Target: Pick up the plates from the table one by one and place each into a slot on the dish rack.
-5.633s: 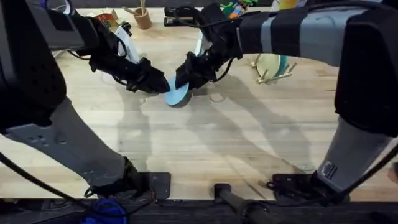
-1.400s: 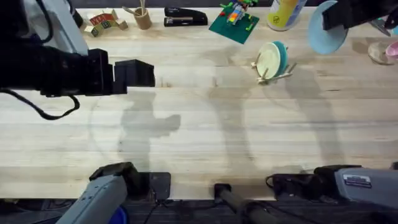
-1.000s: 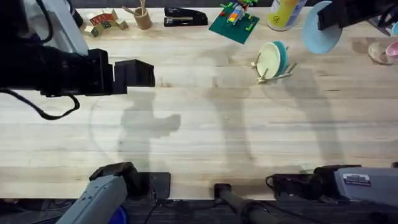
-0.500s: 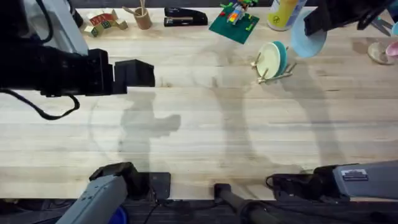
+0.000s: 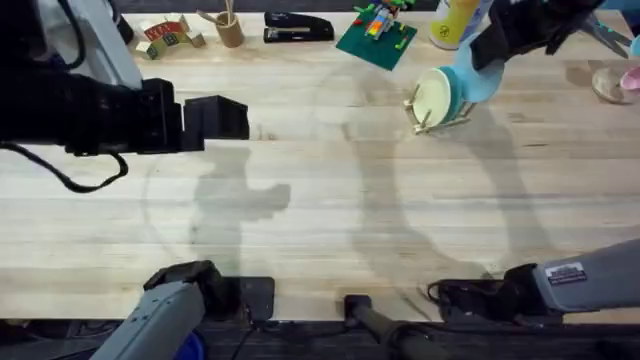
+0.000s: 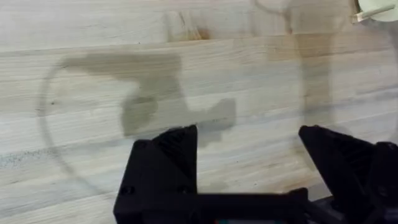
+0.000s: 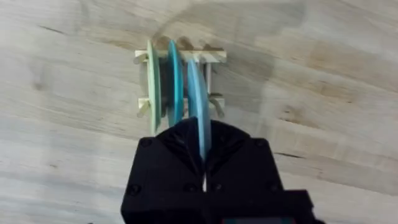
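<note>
My right gripper (image 5: pixel 490 50) is shut on a light blue plate (image 5: pixel 476 78), held upright just right of the dish rack (image 5: pixel 443 122). In the right wrist view the light blue plate (image 7: pixel 196 106) stands edge-on between my gripper (image 7: pixel 202 158) fingers, lined up with the rack (image 7: pixel 180 56) slot beside the teal plate (image 7: pixel 174 81). A cream plate (image 7: pixel 151 78) stands in the slot beyond that. I cannot tell whether the blue plate touches the rack. My left gripper (image 5: pixel 215 118) hovers open over bare table (image 6: pixel 186 74) at the left, nothing between its fingers (image 6: pixel 165 155).
Along the far edge stand a green baseplate with bricks (image 5: pixel 375 38), a black stapler (image 5: pixel 298 27), a yellow container (image 5: pixel 458 20), wooden blocks (image 5: pixel 165 35) and a cup of sticks (image 5: pixel 228 28). A pink bowl (image 5: pixel 628 80) sits at the far right.
My right gripper has carried the light blue plate up and rightward from the middle of the table to the rack's side. The left arm has risen and opened its gripper.
</note>
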